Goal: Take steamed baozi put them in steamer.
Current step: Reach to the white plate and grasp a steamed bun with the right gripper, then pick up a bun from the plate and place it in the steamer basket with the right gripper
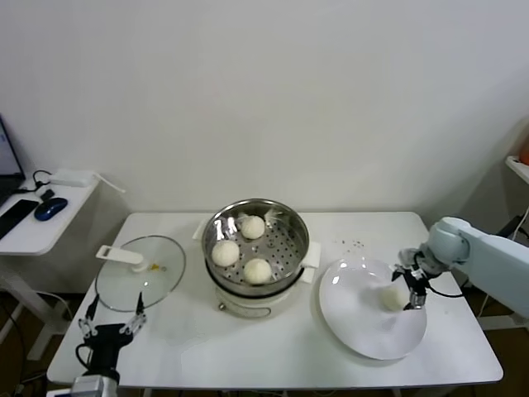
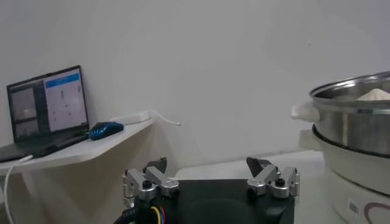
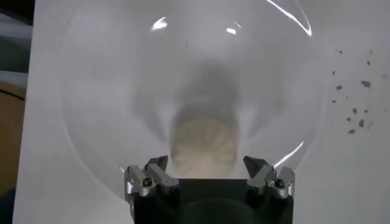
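Head view | right tool (image 1: 411,291) spread open around last baozi (image 1: 392,298) on white plate (image 1: 364,331) | three buns in steamer (image 1: 291,240) | left tool (image 1: 111,318) open, idle at desk (image 1: 248,347) edge | bun likely light, soft, dentable: pinch gently across its middle

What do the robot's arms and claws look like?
The right arm is pale blue-white, smooth and rounded, with thin black cables near its wrist. Both the right gripper and the left gripper have a black body and silvery metal fingers with dark tips. Coloured wires show at the left one.
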Controlling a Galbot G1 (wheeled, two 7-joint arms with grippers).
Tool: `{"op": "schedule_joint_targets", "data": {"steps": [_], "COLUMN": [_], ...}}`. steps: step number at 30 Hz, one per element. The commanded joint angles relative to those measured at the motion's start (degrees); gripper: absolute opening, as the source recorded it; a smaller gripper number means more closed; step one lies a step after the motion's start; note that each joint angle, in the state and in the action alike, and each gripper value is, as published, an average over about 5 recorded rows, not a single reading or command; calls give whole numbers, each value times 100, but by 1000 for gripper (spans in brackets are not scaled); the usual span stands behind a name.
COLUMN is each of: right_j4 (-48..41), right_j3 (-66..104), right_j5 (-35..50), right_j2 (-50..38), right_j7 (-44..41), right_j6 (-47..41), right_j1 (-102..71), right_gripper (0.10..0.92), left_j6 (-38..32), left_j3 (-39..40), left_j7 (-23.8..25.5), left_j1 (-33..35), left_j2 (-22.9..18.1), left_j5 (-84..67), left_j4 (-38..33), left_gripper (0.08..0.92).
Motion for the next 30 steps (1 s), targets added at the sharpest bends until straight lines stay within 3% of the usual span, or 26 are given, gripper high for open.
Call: {"op": "schedule_joint_targets", "data": {"steps": [1, 8, 14, 19, 30], "right_j4": [-211, -251, -244, -160, 266], "right_j3": [113, 118, 146, 148, -1273], "right_j5": [-88, -104, -96, 22, 1576], "right_j2": [267, 287, 250, 178, 115], "right_j7": [-9, -84, -104, -102, -132], "right_j6": [-7, -8, -5, -12, -310], "right_j1": [-190, -179, -178, -114, 2157], "right_gripper": [823, 804, 675, 615, 602], "left_j6": [7, 19, 17, 20, 32], "left_j3": [-10, -8, -13, -11, 19], "left_j7": [-3, -4, -7, -7, -7], "left_j1": [-24, -46, -38, -38, -87], "left_j2": [7, 0, -10, -19, -25], "left_j5": [-9, -12, -14, -14, -19], "left_j4": [21, 21, 20, 10, -29], "left_gripper": [823, 823, 823, 823, 823]}}
